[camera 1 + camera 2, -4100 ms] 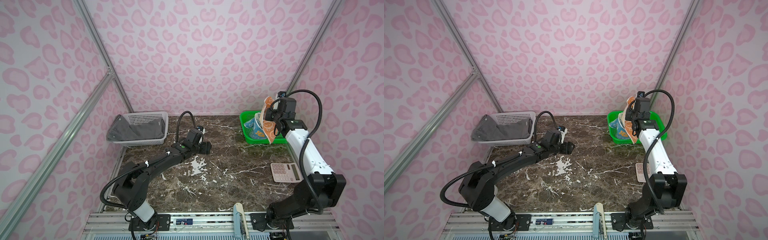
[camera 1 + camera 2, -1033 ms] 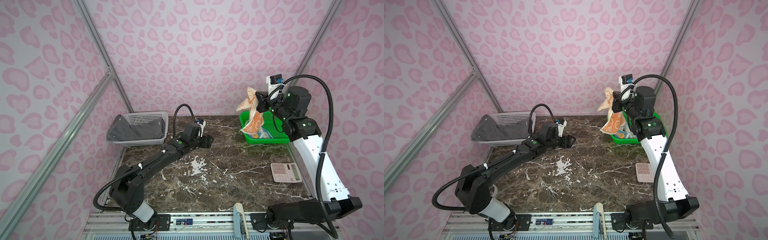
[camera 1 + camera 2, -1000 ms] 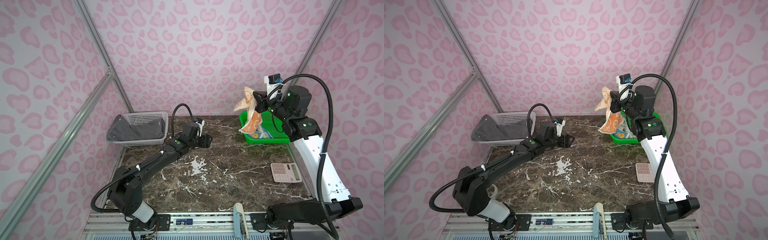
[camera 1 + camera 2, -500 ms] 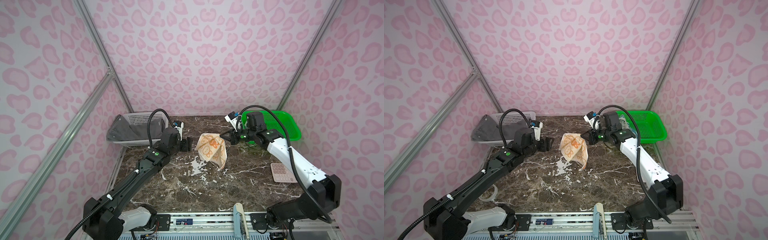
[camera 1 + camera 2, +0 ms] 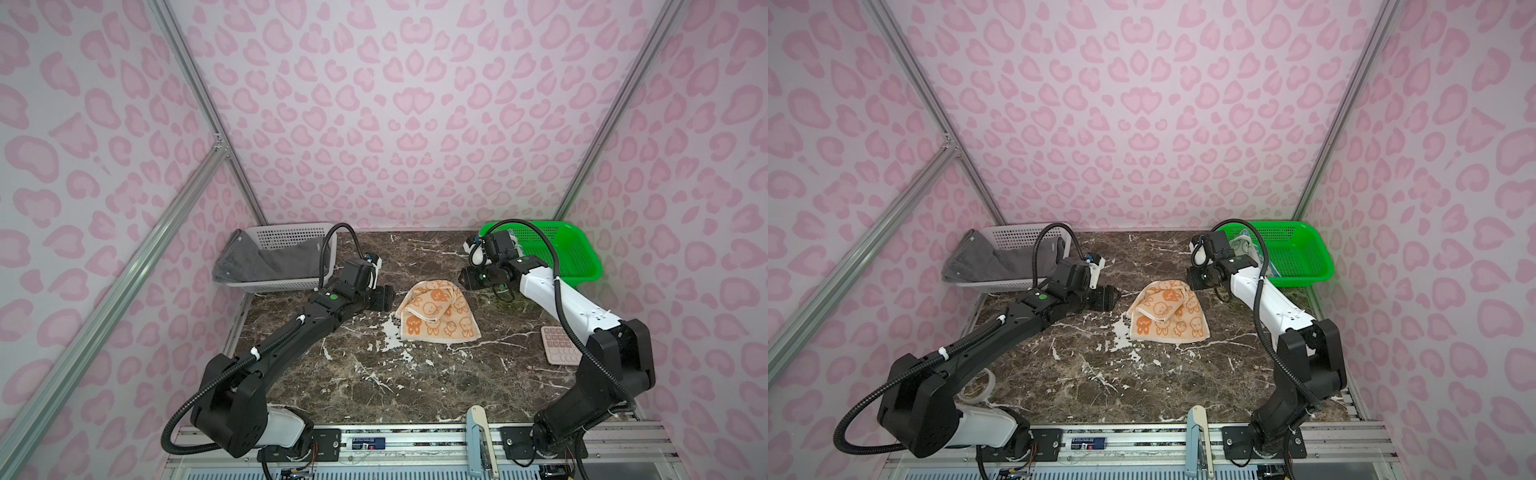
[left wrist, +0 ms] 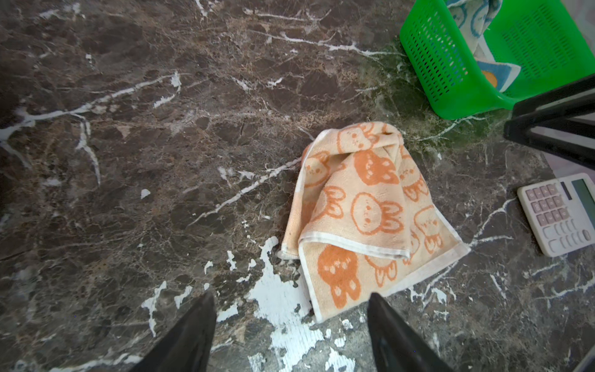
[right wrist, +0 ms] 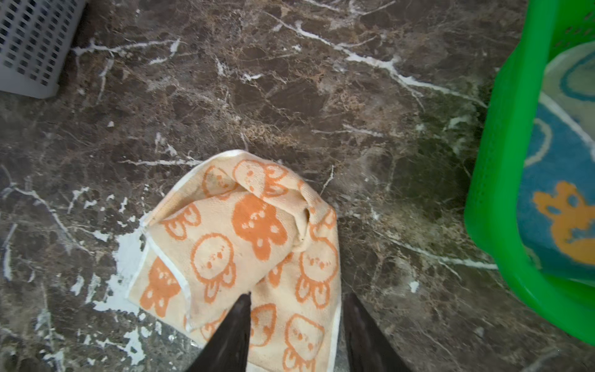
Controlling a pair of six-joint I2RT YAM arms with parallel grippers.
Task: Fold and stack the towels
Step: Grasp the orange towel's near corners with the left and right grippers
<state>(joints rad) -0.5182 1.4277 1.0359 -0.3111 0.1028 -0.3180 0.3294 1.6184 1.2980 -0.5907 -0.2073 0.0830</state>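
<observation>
The orange towel (image 5: 436,311) (image 5: 1167,318) lies crumpled and partly doubled over on the marble table, in the middle. My right gripper (image 7: 298,296) hovers just over its far right end, jaws open with towel beneath them; both top views show it there (image 5: 467,279). My left gripper (image 6: 291,296) is open and empty, just left of the towel (image 6: 363,212), near its corner. The grey towel (image 5: 257,262) hangs in the white basket. The blue towel (image 7: 563,193) sits in the green basket.
The white basket (image 5: 291,286) stands at the back left and the green basket (image 5: 582,278) at the back right. A pink calculator (image 5: 559,345) lies at the right edge. A roll of tape (image 5: 980,386) lies by the left arm's base.
The right gripper carried the orange towel from the green basket, lowered it onto the table and opened its jaws. The left gripper stays beside the towel.
</observation>
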